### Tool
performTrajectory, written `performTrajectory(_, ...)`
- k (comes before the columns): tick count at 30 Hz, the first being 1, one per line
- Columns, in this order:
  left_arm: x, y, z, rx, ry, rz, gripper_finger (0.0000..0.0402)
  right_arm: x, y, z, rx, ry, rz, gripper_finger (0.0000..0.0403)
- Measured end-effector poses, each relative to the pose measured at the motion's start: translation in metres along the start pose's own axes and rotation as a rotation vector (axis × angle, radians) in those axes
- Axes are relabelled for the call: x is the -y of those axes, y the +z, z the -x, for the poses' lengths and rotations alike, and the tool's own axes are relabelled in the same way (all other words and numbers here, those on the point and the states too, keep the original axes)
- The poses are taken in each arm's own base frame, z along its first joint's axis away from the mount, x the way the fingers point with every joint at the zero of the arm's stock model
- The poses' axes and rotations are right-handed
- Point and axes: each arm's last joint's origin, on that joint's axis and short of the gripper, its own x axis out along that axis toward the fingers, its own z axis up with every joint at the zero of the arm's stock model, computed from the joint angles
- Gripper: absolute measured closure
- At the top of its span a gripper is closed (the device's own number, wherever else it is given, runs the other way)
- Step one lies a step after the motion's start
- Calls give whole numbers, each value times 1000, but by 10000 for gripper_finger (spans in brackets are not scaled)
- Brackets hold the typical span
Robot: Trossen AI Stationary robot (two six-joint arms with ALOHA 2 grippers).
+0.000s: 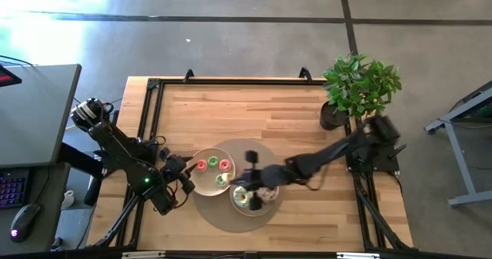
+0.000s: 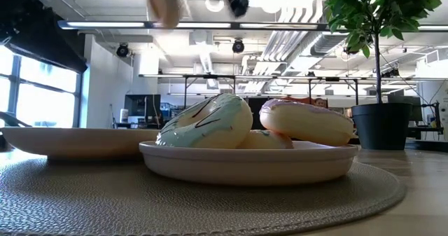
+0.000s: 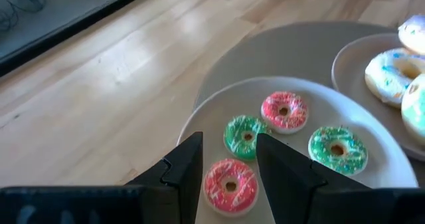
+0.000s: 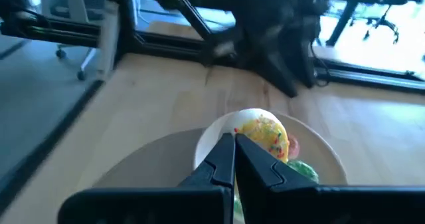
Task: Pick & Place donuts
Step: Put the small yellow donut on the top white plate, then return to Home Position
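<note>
Several mini donuts lie flat on the left pale plate (image 1: 201, 184): red (image 3: 230, 184), green (image 3: 246, 136), red (image 3: 284, 111) and green (image 3: 337, 149). My left gripper (image 3: 229, 144) is open and hovers over that plate's near-left part. Its fingers stand on either side of the nearest red mini donut without touching it. The larger donuts (image 2: 206, 120) rest on the right plate (image 2: 252, 164). My right gripper (image 4: 234, 139) is shut on a yellow sprinkled mini donut (image 4: 262, 134) and hangs above the left plate's right side (image 1: 247, 165). My right gripper pinches the yellow mini donut by its near rim (image 4: 244, 136) between the two fingertips. The fingers slant down from the table's right side. The donut is lifted clear above the left plate and sticks out beyond the fingertips.
Both plates sit on a round grey woven mat (image 1: 231, 217) near the table's front middle. A potted plant (image 1: 357, 86) stands at the far right corner. Bare wood (image 1: 246, 113) lies behind the mat. A dark metal frame (image 1: 154, 105) edges the table.
</note>
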Motion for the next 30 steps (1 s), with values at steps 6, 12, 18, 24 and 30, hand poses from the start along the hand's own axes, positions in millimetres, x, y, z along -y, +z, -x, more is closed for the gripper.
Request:
performTrajectory(6,0,1,0,44,1,5,263,18,-18,-68,-33,-43,-35,403)
performTrajectory(12,0,1,0,43,0,7,263,10,-30,-115,-150,-14,-14,403)
performTrajectory(18,1,1,0,36,-1,7,263,6,-46,-137,-239,18,5,400)
performTrajectory(24,1,1,0,37,-1,7,263,9,-50,-138,-266,-13,21,364)
performTrajectory(30,1,2,0,40,-3,10,263,12,-38,-139,-218,-22,11,307)
